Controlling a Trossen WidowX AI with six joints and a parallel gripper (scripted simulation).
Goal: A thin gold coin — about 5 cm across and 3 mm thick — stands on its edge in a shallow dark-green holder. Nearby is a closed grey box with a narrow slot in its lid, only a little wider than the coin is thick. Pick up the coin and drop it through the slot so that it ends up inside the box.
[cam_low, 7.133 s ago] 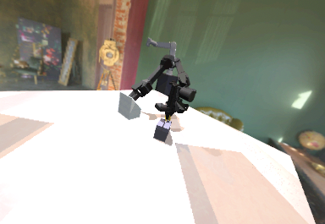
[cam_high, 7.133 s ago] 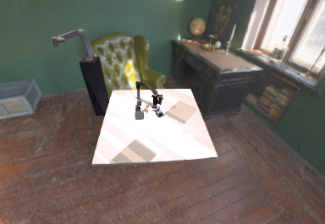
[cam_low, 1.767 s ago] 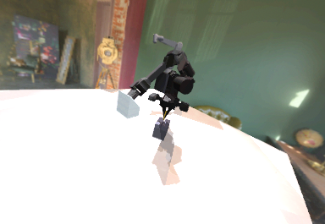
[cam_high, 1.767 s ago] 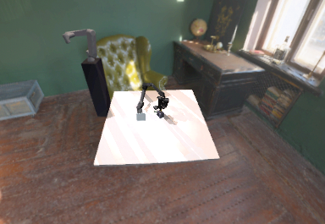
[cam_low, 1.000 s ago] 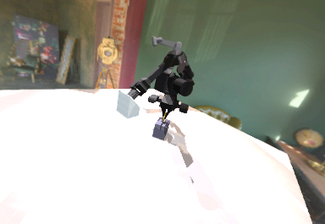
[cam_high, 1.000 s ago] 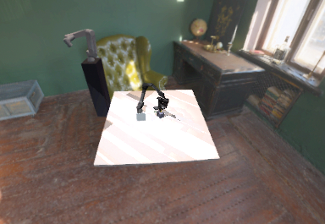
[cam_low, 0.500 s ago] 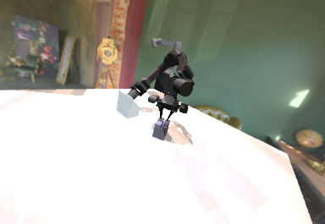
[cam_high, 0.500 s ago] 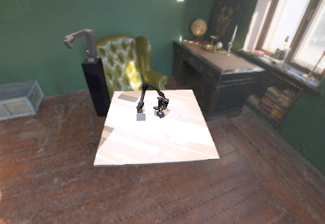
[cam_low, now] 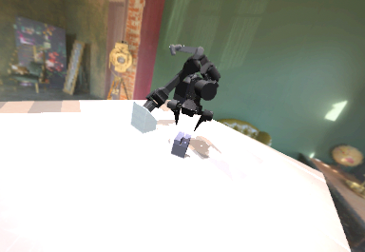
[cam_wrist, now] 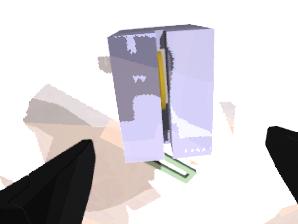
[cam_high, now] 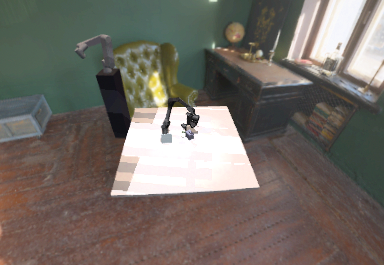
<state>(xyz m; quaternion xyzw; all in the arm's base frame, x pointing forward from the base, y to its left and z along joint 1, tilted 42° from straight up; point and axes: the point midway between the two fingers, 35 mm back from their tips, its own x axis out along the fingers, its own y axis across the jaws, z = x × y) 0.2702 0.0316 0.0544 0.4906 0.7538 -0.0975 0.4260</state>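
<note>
Black parallel-jaw gripper (cam_wrist: pixel 180 163) spread wide, holding nothing, above the closed grey box (cam_wrist: pixel 166 90), thin gold coin (cam_wrist: pixel 160 79) edge-on in its narrow lid slot (cam_wrist: pixel 165 96).

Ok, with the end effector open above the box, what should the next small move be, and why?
Probably lift the end effector straight up a little, fingers apart. It is open and holds nothing, and the coin shows as a gold edge in the slot of the grey box. Whether it has dropped fully inside cannot be told.
</note>
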